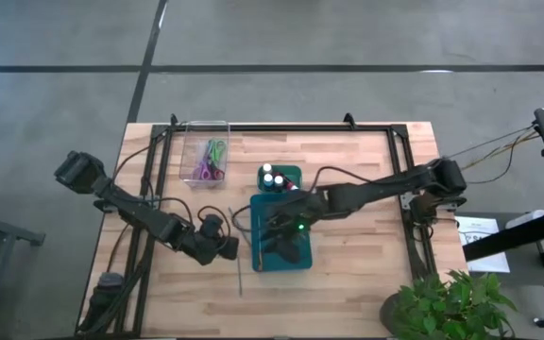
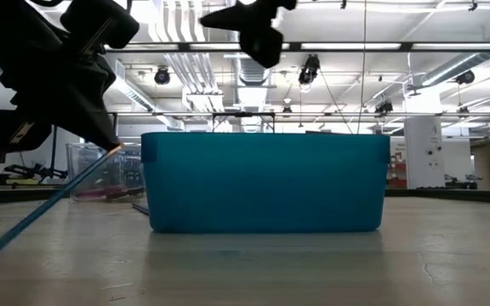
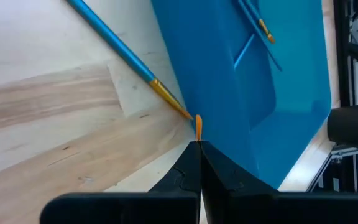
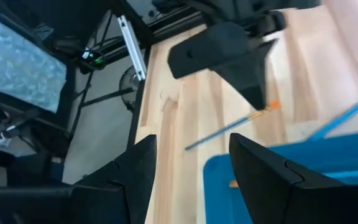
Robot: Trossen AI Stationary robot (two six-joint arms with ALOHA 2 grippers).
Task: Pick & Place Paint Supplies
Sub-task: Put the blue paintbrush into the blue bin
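Orange bristles of the thin blue-handled paintbrush are all that the clenched left hand pinches, just beside the teal plastic tray; the handle slants down to the pale wooden surface. Risk: so slight a grip may slip, or the trailing handle may catch the tray wall on lifting. The right hand hangs half-spread above the tray, grasping nothing visible. Behind lie a clear plastic box, a concrete floor and a lit workshop ceiling.

Blue brush, teal tray
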